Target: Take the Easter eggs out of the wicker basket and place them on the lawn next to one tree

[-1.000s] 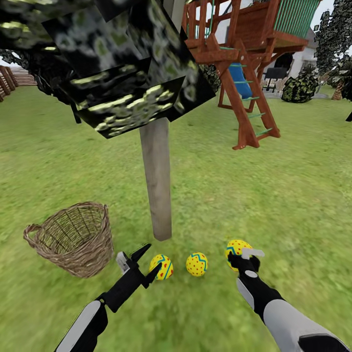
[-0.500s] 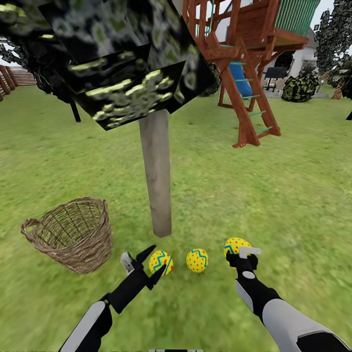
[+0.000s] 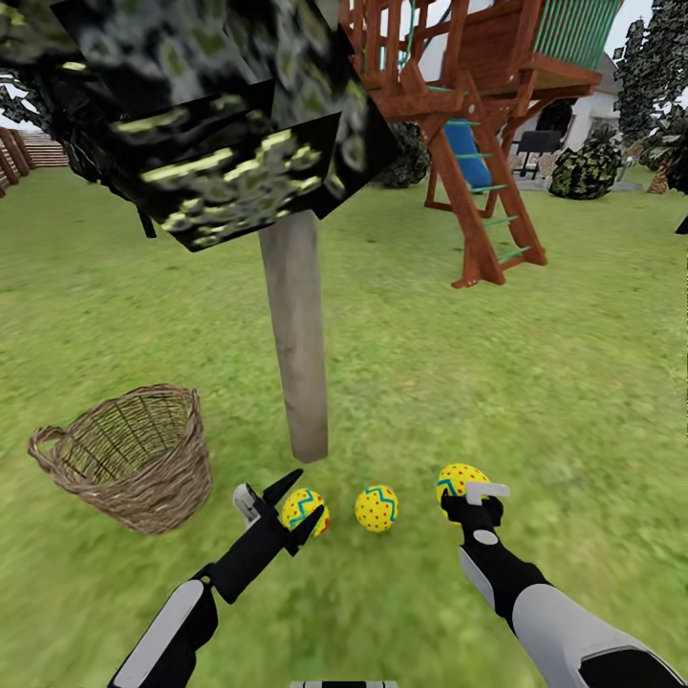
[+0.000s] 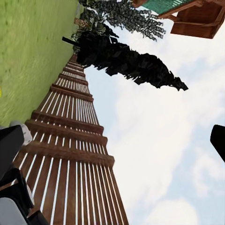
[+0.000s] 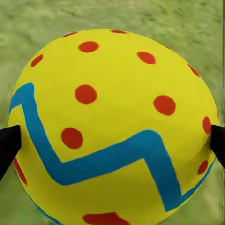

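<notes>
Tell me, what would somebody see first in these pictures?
Two yellow Easter eggs with blue zigzags and red dots lie on the lawn by the tree. The right gripper has its jaws around a third one, above the lawn. A wicker basket sits to the left, a wooden playset behind.

Left pincer (image 3: 287, 505) agape, right pincer (image 3: 465, 501) clamped.

Wooden playset (image 3: 483, 115) with blue slide (image 3: 470, 153), slatted brown fence (image 4: 70, 154), cloudy pale sky (image 4: 159, 140).
</notes>
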{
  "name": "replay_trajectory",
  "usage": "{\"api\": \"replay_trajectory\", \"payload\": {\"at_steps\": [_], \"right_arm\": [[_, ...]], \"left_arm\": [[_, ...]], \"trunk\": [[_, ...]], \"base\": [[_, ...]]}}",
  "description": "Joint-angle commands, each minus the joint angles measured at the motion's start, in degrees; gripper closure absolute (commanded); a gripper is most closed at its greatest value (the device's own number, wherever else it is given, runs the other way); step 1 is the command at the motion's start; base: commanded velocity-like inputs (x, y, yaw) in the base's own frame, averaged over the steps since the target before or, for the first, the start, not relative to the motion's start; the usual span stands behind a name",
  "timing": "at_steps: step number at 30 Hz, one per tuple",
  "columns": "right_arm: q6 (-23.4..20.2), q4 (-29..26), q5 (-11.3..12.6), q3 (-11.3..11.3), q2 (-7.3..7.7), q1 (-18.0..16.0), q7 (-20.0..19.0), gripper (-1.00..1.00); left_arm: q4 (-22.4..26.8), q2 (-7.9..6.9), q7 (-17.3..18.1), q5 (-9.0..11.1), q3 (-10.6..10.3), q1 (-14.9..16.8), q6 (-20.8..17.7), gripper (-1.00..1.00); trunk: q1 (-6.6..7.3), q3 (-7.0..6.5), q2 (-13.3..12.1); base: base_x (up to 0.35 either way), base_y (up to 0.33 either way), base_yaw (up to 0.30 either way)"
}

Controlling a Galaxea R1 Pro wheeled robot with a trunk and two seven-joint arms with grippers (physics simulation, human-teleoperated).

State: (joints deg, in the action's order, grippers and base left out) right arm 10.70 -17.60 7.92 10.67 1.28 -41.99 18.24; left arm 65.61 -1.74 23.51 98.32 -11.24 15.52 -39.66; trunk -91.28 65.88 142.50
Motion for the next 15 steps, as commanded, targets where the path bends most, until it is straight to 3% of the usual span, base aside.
{"api": "replay_trajectory", "payload": {"at_steps": [1, 6, 11, 15], "right_arm": [[0.2, 0.0, 0.6, 0.5, 0.03, 0.0, 0.3, 1.0], [0.3, 0.1, 0.6, 3.2, -0.04, 0.0, 0.6, 1.0], [0.2, 0.1, 0.6, 3.7, -0.04, 0.0, 0.7, 1.0], [0.2, 0.1, 0.6, 3.7, -0.04, 0.0, 0.7, 1.0]], "left_arm": [[0.0, -0.02, 0.1, 0.3, -0.1, 0.0, -0.2, -1.0], [0.0, 0.06, 0.0, 0.3, -0.2, 0.0, -0.2, -1.0], [0.0, 0.07, 0.0, 0.3, -0.2, 0.0, -0.2, -1.0], [0.0, 0.07, 0.1, 0.3, -0.3, 0.0, -0.2, -1.0]], "trunk": [[0.01, 0.04, 0.0], [0.01, -0.1, 0.0], [0.01, -0.26, 0.0], [0.01, -0.39, 0.0]], "base": [[0.069, -0.325, 0.073], [0.039, -0.335, 0.249], [0.001, -0.337, 0.281], [0.0, -0.087, 0.277]]}}
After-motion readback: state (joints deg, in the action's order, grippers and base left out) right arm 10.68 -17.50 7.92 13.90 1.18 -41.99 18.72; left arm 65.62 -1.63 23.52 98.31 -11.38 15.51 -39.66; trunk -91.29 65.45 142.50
